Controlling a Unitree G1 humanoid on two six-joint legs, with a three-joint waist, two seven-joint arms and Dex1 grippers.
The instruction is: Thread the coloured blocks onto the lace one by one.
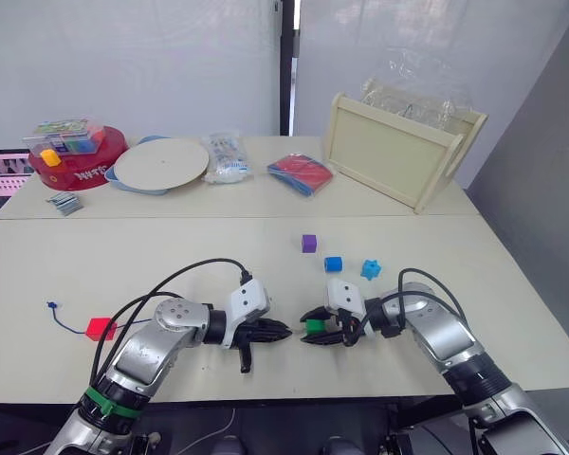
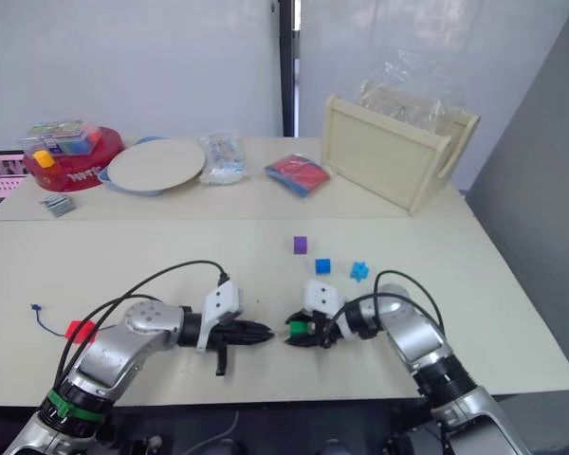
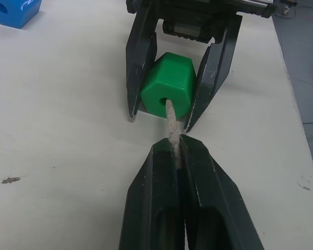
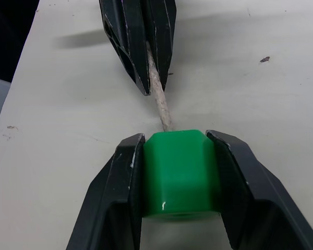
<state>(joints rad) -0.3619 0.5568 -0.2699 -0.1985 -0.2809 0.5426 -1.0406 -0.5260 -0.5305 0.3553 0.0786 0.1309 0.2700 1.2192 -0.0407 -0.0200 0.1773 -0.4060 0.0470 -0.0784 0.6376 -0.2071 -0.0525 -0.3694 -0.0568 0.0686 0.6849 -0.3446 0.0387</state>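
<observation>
Green block (image 4: 181, 172) sits clamped between the right gripper's (image 3: 169, 112) fingers, low over the table (image 1: 171, 256). Left gripper (image 4: 146, 78) pinches the lace tip (image 3: 170, 125), which enters the block's hole. Red block (image 1: 100, 328), already on the lace, lies well left of the green block.

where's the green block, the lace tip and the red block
green block (image 3: 167, 91), left wrist view, on its front face beside the hole
lace tip (image 3: 171, 125), left wrist view, on the pale stiff stretch between block and fingers
red block (image 1: 100, 329), left eye view, on its top face
</observation>
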